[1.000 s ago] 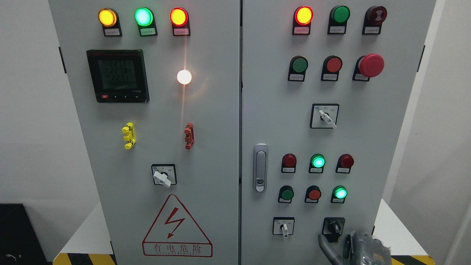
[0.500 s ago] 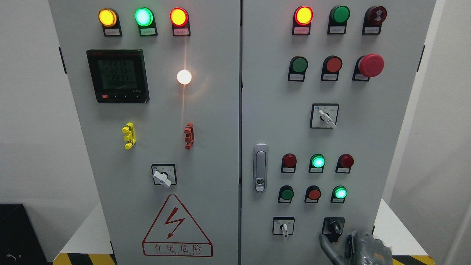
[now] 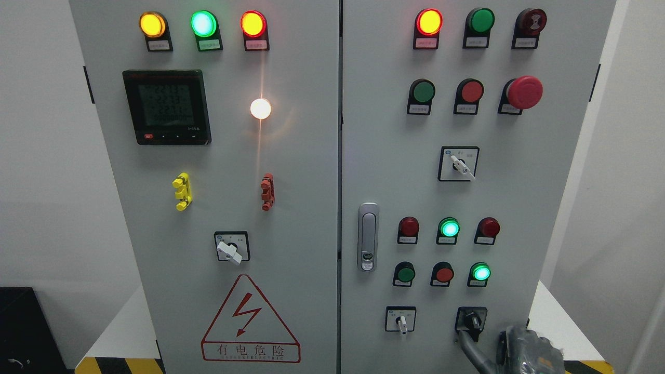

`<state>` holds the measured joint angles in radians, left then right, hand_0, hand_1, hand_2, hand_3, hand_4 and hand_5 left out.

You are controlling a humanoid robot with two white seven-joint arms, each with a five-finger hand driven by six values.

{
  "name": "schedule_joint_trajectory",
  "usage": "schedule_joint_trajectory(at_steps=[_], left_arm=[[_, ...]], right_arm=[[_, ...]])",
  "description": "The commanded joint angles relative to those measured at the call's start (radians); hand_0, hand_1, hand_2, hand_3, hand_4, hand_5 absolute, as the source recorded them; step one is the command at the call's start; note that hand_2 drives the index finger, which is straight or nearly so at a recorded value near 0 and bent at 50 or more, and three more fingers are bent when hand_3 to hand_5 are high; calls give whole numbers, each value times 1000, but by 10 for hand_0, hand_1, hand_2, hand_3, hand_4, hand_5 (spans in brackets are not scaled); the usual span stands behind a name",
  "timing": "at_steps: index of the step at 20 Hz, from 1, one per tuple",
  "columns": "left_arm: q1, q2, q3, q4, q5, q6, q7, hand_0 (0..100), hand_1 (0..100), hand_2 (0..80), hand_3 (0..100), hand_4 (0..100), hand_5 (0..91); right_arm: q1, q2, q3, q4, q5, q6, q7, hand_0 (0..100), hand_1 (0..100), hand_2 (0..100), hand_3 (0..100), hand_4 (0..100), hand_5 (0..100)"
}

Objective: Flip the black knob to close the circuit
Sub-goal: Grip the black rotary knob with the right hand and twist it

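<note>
The black knob (image 3: 471,319) sits in a black square plate at the bottom right of the grey cabinet's right door (image 3: 519,197), its pointer tilted up to the left. My right hand (image 3: 483,347) comes in at the bottom right corner, just below and to the right of the knob. One grey finger (image 3: 470,347) stretches up-left, its tip at the plate's lower left corner; whether it touches is unclear. The other fingers (image 3: 503,343) stay apart to the right, and the hand holds nothing. Its lower part is cut off by the picture's edge.
A white-handled selector switch (image 3: 400,319) sits left of the knob. Above it are rows of red and green buttons and lit lamps (image 3: 481,272). The door latch (image 3: 368,236) is left of them, and a red mushroom stop button (image 3: 523,92) is higher up. A white base (image 3: 550,322) juts out at the right.
My right hand has shifted right and slightly down. Its long finger now points at the knob plate's lower left corner, and the second raised finger has drawn back.
</note>
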<state>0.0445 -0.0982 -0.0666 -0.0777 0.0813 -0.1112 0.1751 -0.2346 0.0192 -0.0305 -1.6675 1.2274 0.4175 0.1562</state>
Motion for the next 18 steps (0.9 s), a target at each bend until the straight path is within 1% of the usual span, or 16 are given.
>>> schedule_joint_trajectory(at_steps=[1,4,6,12,14,18], left_arm=[[0,0,-1,1,0,-1,1,120,556,0,0,0,0],[0,0,-1,-1,0,-1,0,120,556,0,0,0,0],[0,0,1,-1,0,-1,0,120,556,0,0,0,0],[0,0,1,-1,0,-1,0,120,556,0,0,0,0],[0,0,1,1,0,-1,0,120,556,0,0,0,0],[0,0,-1,1,0,-1,0,120,556,0,0,0,0]], right_arm=[[1,-21,-25,8,-3,1,-3,0,0,880,1000,964,978],[1,-21,-26,6,-12,1,-3,0,0,879,1000,964,978],[1,-21,-26,5,-17,1,-12,0,0,878,1000,964,978],[1,-22,-31,-3,-46,1,-17,0,0,877,1000,963,977],[1,-24,-32,-5,-52,0,-27,0,0,877,1000,963,976],[3,-25,-34,-6,-66,0,-29,0,0,877,1000,963,975]])
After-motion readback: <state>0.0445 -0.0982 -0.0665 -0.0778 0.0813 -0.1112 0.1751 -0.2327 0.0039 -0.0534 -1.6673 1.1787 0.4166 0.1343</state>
